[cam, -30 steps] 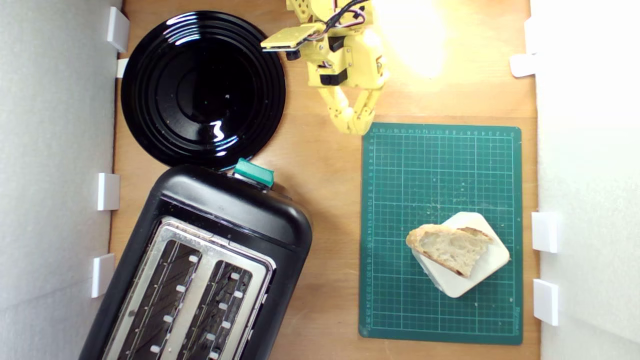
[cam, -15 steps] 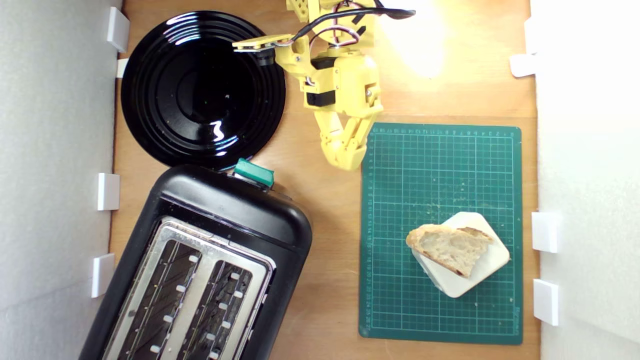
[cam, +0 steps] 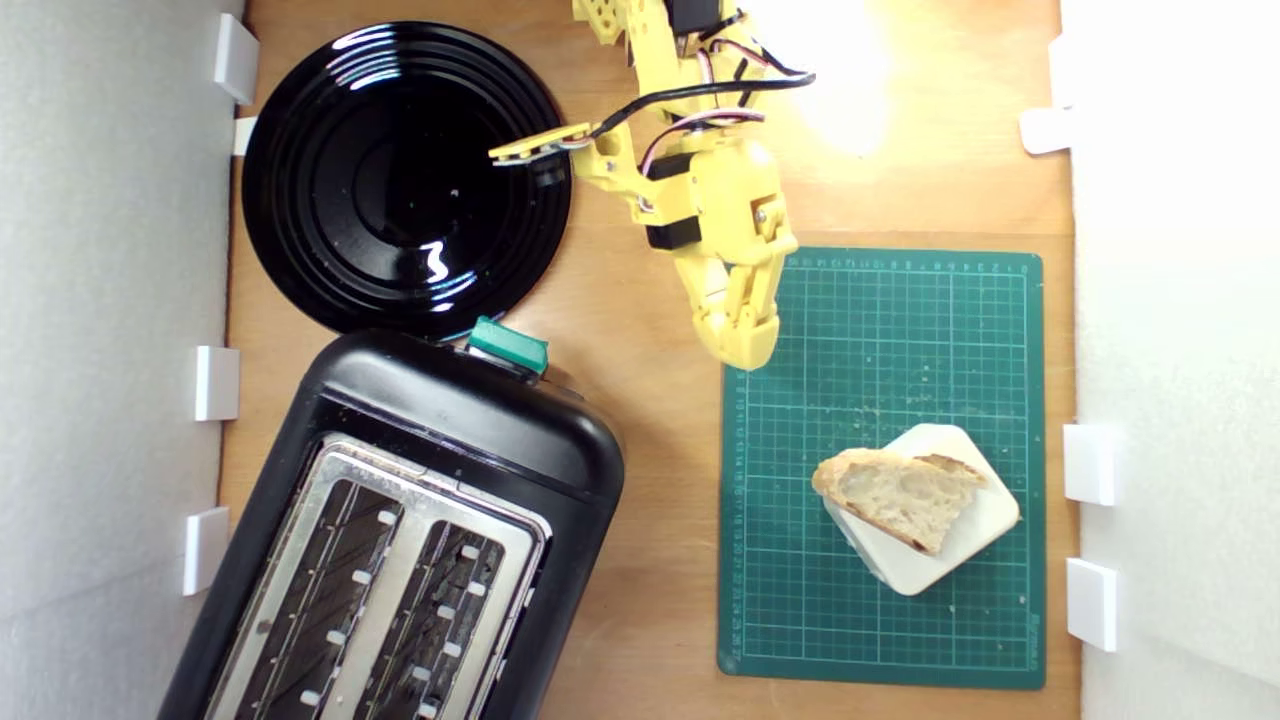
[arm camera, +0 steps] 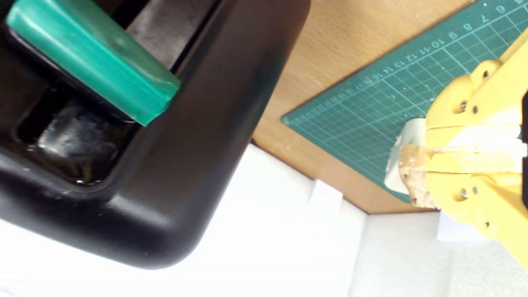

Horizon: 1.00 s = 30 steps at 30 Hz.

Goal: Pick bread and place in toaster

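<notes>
One tool (cam: 745, 350), jaws nearly together and empty, now farther over the green mat's (cam: 880, 330) corner, nearer the bread (cam: 900, 495).

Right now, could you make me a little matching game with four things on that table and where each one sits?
Things:
1. bread
2. white block
3. toaster
4. black plate

Places:
A. on the green mat
B. top of the exterior view's left half
C. on the white block
D. bottom of the exterior view's left half

Pairs: 1-C, 2-A, 3-D, 4-B
</notes>
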Each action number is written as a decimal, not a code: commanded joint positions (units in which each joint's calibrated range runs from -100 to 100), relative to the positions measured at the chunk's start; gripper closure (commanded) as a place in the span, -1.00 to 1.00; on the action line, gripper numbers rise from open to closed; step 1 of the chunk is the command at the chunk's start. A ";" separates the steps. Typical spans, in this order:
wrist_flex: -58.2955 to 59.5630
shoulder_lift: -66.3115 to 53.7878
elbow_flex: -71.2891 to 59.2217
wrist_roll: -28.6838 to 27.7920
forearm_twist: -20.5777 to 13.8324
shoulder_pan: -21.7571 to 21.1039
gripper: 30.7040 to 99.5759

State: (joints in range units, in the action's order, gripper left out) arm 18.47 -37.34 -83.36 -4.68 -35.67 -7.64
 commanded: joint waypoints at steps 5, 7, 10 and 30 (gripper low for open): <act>10.19 9.22 2.88 0.05 -0.59 -0.50 1.00; 14.72 14.96 3.06 0.16 -0.77 -0.50 1.00; 21.54 22.86 3.15 2.98 -4.40 0.63 1.00; 38.18 41.41 8.78 7.64 -3.95 8.29 1.00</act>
State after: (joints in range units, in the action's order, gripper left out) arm 54.83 4.58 -78.36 4.63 -40.12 -0.59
